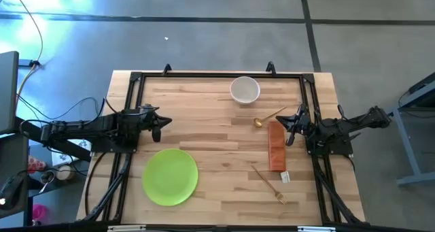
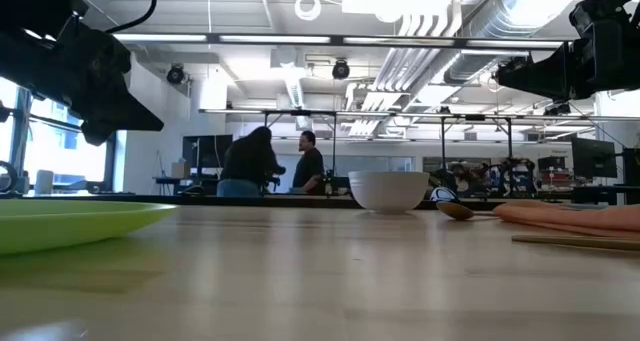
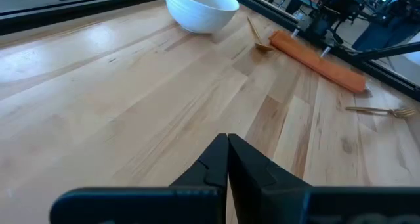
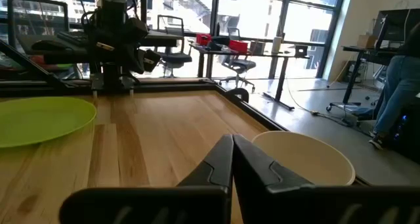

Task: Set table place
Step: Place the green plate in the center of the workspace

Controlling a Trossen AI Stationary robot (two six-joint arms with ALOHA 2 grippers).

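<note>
pale butcher-block wood makes up the table, its planks running lengthwise inside a black rail frame. the left gripper hangs over the table's left side above bare wood, its two dark fingers pressed together with nothing between them. the right gripper sits at the right side, just beside the orange-brown strip, its fingers likewise pressed together and empty. the lime-green plate, round and flat, lies near the front edge on the left half. the orange-brown strip is a long soft-looking rectangle, lying front to back. the white bowl, round and smooth, stands near the far rail at mid-table. the thin gold fork lies slanted in front of the strip, tines toward the front edge. the thin gold spoon lies between bowl and strip, apart from both.
</note>
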